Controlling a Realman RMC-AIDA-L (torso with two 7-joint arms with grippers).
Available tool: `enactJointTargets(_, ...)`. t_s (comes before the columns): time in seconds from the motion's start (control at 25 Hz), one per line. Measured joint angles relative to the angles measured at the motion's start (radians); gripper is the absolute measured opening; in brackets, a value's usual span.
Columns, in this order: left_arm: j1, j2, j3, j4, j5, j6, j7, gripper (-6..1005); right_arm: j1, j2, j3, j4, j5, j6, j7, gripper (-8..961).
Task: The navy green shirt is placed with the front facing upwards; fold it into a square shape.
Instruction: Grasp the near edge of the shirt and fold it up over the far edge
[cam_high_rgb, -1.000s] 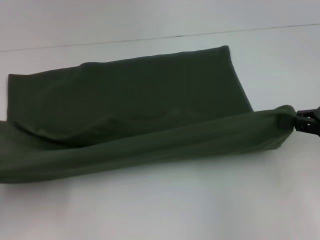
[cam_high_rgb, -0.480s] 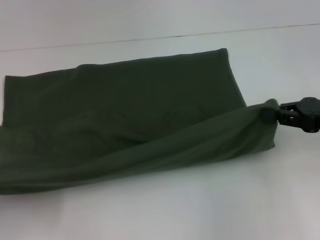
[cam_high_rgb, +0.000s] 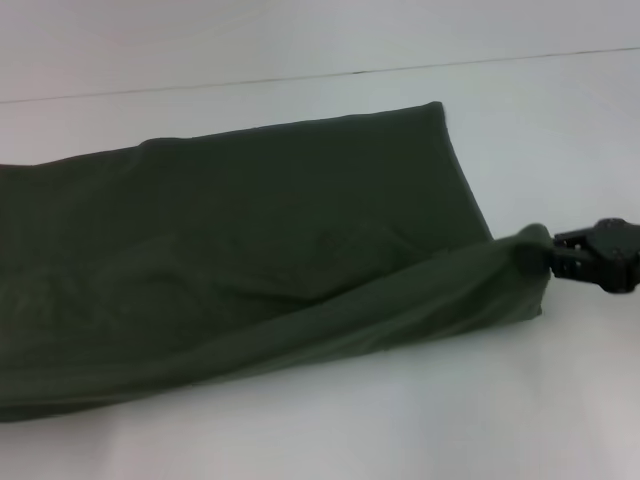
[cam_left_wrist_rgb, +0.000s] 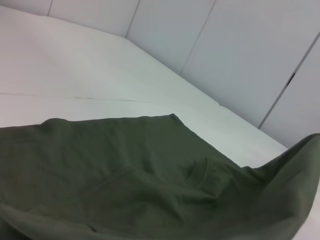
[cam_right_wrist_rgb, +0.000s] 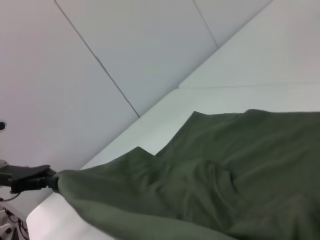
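Note:
The navy green shirt (cam_high_rgb: 250, 250) lies across the white table, plain dark olive with no lettering showing. Its near edge is lifted in a long taut fold (cam_high_rgb: 400, 310) running from left to right. My right gripper (cam_high_rgb: 558, 255) is at the right end of that fold, shut on the bunched corner of the cloth. In the right wrist view my left gripper (cam_right_wrist_rgb: 47, 180) shows far off, shut on the other raised corner (cam_right_wrist_rgb: 67, 182). The head view does not show the left gripper. The left wrist view shows the shirt (cam_left_wrist_rgb: 125, 170) rising toward its right edge.
The white table (cam_high_rgb: 400, 420) stretches around the shirt, with a thin seam line (cam_high_rgb: 350, 73) behind it. Pale wall panels (cam_left_wrist_rgb: 225, 45) stand beyond the table's far side. No other objects are in view.
The right gripper has moved a little to the left, still holding the corner. The shirt has slid left, its left end now past the picture's edge, and the lifted fold lies flatter.

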Motion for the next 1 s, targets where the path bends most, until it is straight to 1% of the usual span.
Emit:
enactJointTargets(0.36, 0.009, -0.003, 0.0, 0.001, 0.008, 0.01, 0.006, 62, -0.062, 0.004, 0.0, 0.007, 0.002, -0.032, -0.052, 47)
enactJointTargets(0.72, 0.02, -0.001, 0.0, 0.0, 0.009, 0.02, 0.009, 67, -0.071, 0.008, 0.002, 0.009, 0.002, -0.027, -0.057, 46)
enactJointTargets(1.0, -0.039, 0.003, 0.0, 0.015, 0.003, 0.005, 0.0, 70, -0.037, 0.012, 0.024, 0.009, 0.002, 0.009, -0.041, 46)
